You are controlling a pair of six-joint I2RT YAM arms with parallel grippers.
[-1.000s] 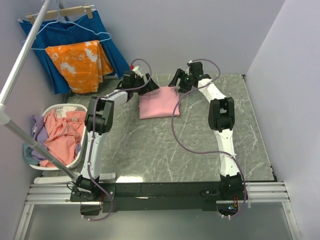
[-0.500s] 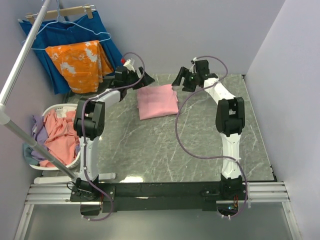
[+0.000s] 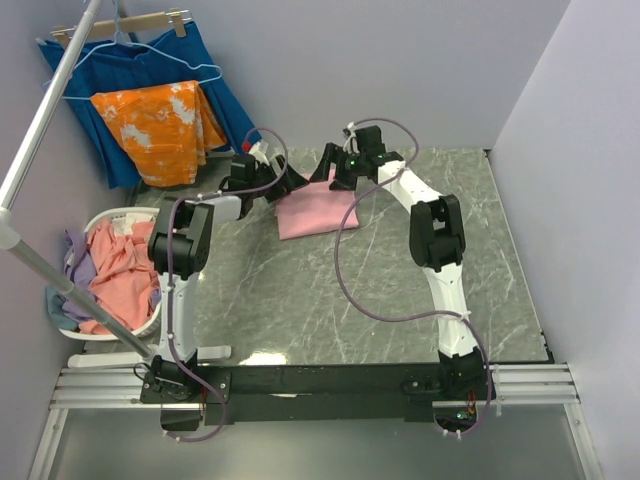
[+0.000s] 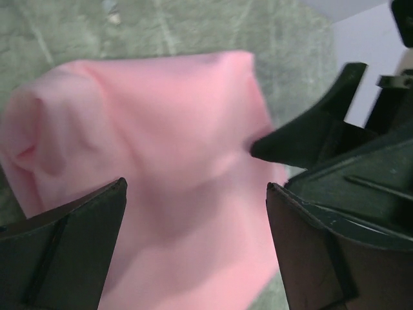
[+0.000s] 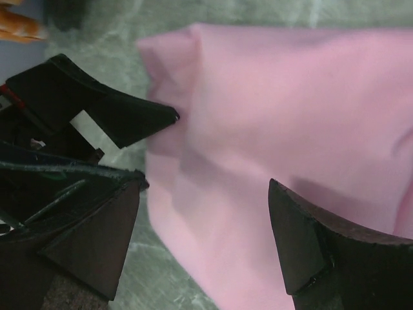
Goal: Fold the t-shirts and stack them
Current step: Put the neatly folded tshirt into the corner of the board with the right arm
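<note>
A light pink t-shirt [image 3: 317, 205] lies folded into a rough square at the far middle of the table; it fills the left wrist view [image 4: 161, 168] and the right wrist view [image 5: 284, 123]. My left gripper [image 3: 285, 180] is open just above its far left corner. My right gripper [image 3: 333, 172] is open above its far edge, close to the left one. Each wrist view shows the other gripper's dark fingers [image 4: 303, 135] [image 5: 116, 119] over the cloth. More t-shirts, salmon-pink [image 3: 125, 265] and lilac [image 3: 75, 262], are heaped in a white basket [image 3: 172, 290] at the left.
A dark blue pleated cloth [image 3: 140, 80] and an orange cloth with white blotches [image 3: 160, 125] hang on a rail at the back left. A slanted metal pole [image 3: 45, 130] crosses the left side. Walls close the back and right.
My right gripper has swung left over the pink shirt's far edge. My left gripper has risen a little over the shirt's far left corner. The shirt lies as before.
</note>
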